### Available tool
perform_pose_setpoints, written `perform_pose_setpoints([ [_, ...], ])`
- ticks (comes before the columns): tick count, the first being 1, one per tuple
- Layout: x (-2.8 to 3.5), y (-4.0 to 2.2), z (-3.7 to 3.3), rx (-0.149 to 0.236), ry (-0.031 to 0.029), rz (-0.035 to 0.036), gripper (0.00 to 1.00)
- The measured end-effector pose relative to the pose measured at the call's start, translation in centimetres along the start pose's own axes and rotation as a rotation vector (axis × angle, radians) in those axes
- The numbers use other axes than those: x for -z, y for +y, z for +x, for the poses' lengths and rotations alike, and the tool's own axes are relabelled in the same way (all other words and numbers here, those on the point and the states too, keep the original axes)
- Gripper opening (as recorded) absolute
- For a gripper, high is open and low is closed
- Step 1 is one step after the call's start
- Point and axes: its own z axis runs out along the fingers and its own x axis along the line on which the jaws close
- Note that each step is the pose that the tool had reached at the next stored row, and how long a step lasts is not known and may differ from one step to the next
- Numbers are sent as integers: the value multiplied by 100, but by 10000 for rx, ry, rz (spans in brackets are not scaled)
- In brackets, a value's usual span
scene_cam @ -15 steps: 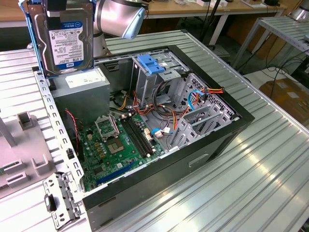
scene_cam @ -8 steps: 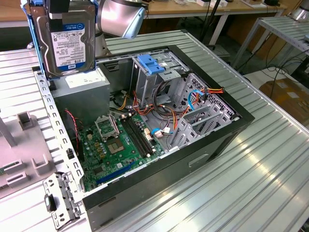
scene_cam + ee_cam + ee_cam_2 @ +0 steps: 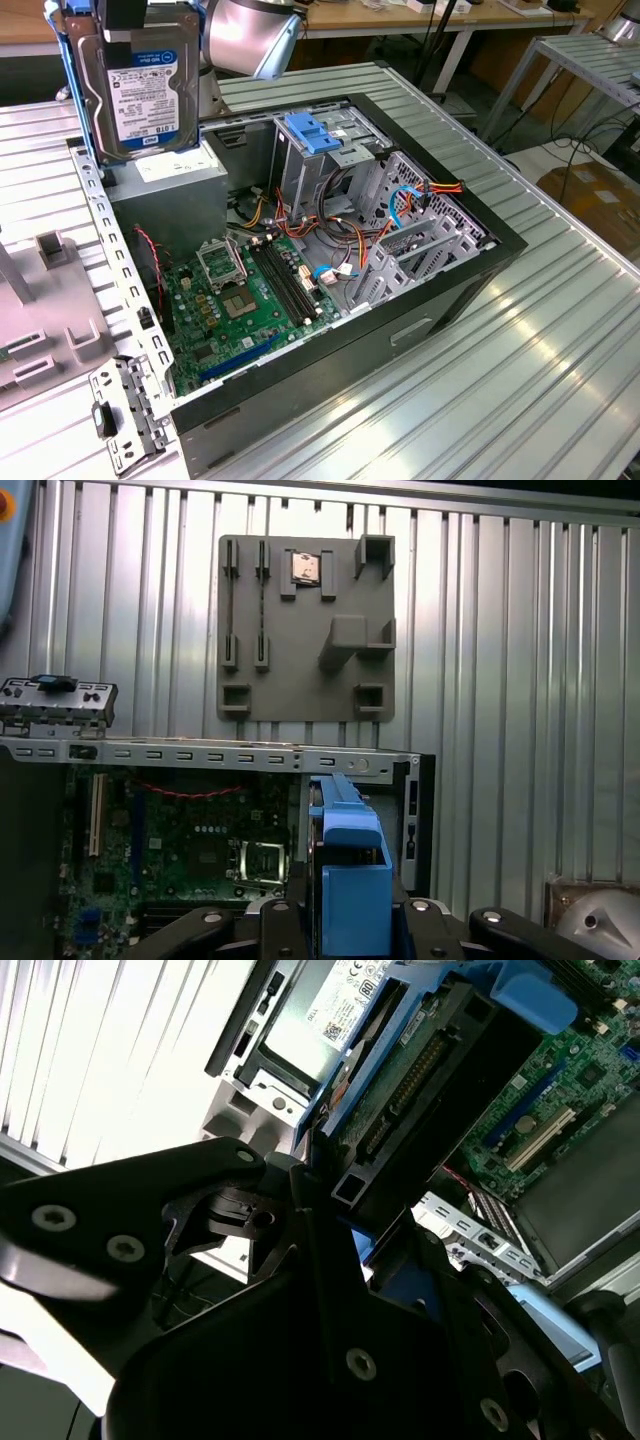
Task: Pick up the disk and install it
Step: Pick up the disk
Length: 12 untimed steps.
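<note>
Counter point(image 3: 560, 330): ribbed metal. Open black computer case point(image 3: 330, 395) lies mid-counter, side panel off.

Inside the case:
- green motherboard point(image 3: 250, 300) with bare CPU socket point(image 3: 218, 262)
- grey power supply point(image 3: 170, 195) in the corner toward the exterior view's left
- metal drive cage point(image 3: 330, 165) topped by a blue latch piece point(image 3: 313, 133)
- orange, red and yellow cable bundle point(image 3: 345, 235) between board and cage
- blue cable point(image 3: 400, 200) beside the cage

Grey fixture plate point(image 3: 305, 630) lies flat on the counter just beside the case's perforated rim. Metal slot latch point(image 3: 125, 410) sits swung open on the case's rim at the exterior view's left, by the case corner. Cardboard box point(image 3: 595, 195) is on the floor beyond the counter.
</note>
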Motion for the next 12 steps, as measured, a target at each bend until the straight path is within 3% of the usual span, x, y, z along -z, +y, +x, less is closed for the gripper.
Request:
perform_pose_setpoints([
  [12, 1, -8, 60, 1, -1, 1, 37],
])
